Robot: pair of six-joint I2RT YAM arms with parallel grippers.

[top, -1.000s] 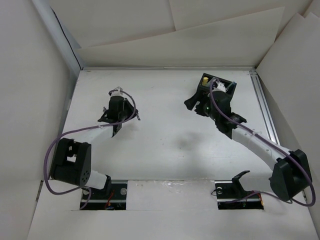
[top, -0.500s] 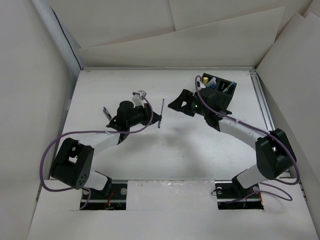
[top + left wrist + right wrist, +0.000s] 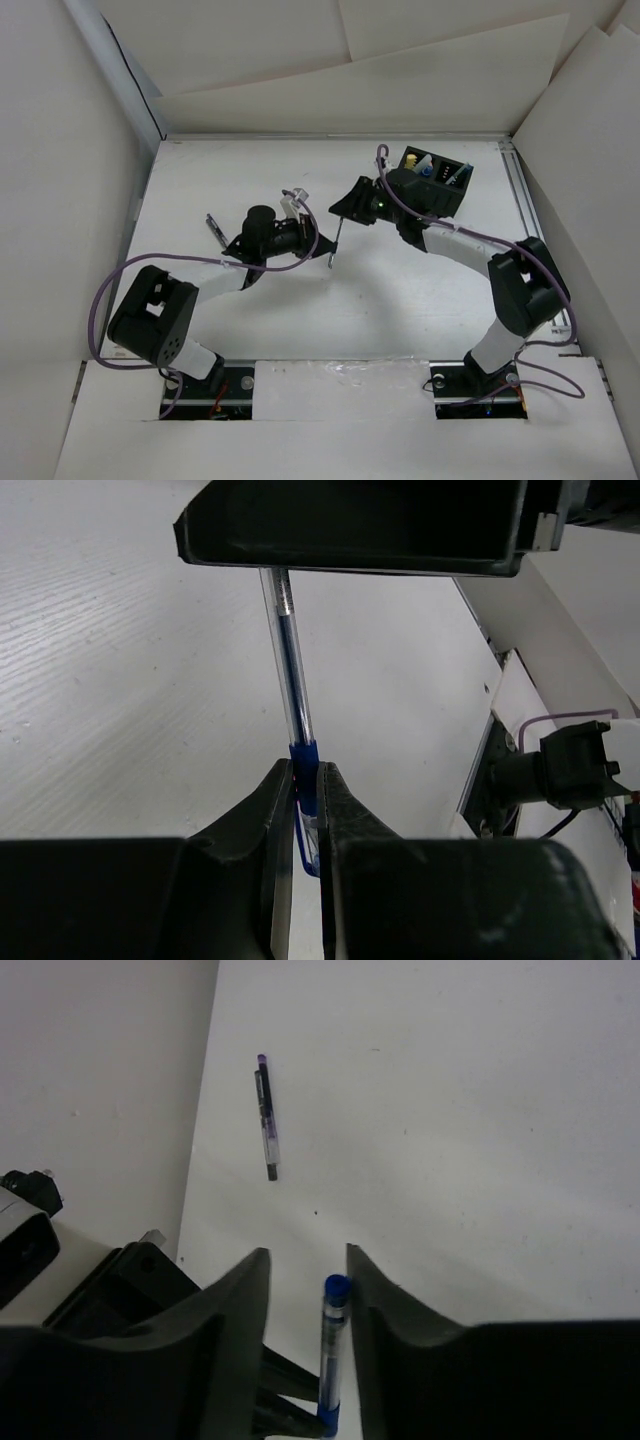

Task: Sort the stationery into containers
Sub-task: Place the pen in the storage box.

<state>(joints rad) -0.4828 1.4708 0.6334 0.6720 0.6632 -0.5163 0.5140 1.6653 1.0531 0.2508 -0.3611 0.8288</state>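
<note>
My left gripper [image 3: 318, 242] is shut on the blue-capped end of a clear pen [image 3: 335, 238] and holds it above the middle of the table. In the left wrist view the pen [image 3: 290, 670] runs from my left gripper [image 3: 305, 780] up into the right gripper [image 3: 350, 525]. My right gripper [image 3: 347, 207] is open, its jaws on either side of the pen's blue far end [image 3: 335, 1290]; its own view shows the right gripper [image 3: 308, 1260] around it. The black two-compartment box [image 3: 437, 172] stands at the back right with several pens inside.
Two slim pens lie side by side on the table at the left and also show in the right wrist view [image 3: 266, 1120]. White walls enclose the table on the left, back and right.
My left gripper has swung right, carrying the blue pen toward the centre. My right gripper has moved left from the black box and now has its open jaws around the pen's far end.
</note>
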